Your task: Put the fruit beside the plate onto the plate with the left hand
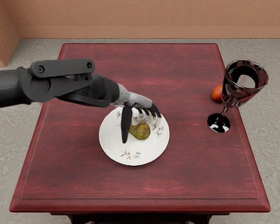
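I am watching the left arm point(23, 86) reaching in from the left edge over the red table point(70, 163). The left hand point(139, 108) is hanging over the far part of the white plate point(113, 142), with its fingers pointing down and spread apart, clamping nothing. The thumb point(126, 123) is stretching down toward the plate's left half. The pear point(142, 132) is lying on the plate, just right of the thumb and under the fingertips point(151, 112); I cannot tell whether the thumb is touching it. Well apart to the right, a wine glass point(245, 81) is standing near the table's edge, with a small orange-red fruit point(217, 93) sitting just to its left.
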`<state>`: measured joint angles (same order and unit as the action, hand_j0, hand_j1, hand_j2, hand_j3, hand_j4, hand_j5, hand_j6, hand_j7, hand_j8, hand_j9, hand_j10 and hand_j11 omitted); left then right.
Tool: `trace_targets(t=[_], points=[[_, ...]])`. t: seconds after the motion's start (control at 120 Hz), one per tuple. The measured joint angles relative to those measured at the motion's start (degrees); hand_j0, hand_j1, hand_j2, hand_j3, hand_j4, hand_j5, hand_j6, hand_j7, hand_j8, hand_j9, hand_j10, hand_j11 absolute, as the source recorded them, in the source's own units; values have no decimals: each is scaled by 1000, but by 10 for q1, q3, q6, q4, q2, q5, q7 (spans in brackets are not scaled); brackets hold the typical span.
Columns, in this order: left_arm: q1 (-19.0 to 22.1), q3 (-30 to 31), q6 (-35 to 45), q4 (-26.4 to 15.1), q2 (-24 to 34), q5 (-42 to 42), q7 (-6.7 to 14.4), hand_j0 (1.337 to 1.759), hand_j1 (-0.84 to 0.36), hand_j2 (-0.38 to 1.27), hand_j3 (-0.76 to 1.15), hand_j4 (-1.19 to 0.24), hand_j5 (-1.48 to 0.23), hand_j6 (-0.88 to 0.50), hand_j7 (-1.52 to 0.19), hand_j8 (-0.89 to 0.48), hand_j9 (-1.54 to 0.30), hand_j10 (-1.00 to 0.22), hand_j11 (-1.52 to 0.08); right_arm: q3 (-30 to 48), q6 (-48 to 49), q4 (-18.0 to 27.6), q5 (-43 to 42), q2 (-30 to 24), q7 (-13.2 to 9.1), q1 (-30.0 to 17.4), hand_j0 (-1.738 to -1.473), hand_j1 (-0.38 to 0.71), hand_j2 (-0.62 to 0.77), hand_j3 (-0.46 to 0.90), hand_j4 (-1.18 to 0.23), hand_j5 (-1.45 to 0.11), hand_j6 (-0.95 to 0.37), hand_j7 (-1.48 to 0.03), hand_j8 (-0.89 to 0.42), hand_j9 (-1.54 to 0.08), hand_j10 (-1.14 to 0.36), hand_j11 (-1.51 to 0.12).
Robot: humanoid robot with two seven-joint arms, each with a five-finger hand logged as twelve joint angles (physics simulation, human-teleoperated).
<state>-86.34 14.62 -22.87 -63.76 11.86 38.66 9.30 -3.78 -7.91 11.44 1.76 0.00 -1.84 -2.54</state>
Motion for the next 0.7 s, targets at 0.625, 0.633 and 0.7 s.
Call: trace_targets(t=[0.625, 0.633, 0.7], points=[[22, -47, -121, 1, 281, -380, -2, 1658, 342, 3, 0, -7, -9, -6, -9, -5, -10, -5, -9, 0, 0, 0, 0, 0, 0, 0, -1658, -314, -6, 0, -30, -38, -30, -38, -29, -38, -29, -38], [24, -47, -121, 1, 281, -381, -2, 1658, 342, 3, 0, -7, -9, -5, -9, -5, -9, -5, -9, 0, 0, 0, 0, 0, 0, 0, -1658, -314, -6, 0, -30, -38, -30, -38, -29, -38, -29, -38], [28, -50, -121, 1, 288, -383, -2, 1658, 344, 3, 0, -5, -6, -4, -7, -4, -7, -4, -6, 0, 0, 0, 0, 0, 0, 0, -1658, -314, -6, 0, -30, -38, -30, -38, -29, -38, -29, -38]])
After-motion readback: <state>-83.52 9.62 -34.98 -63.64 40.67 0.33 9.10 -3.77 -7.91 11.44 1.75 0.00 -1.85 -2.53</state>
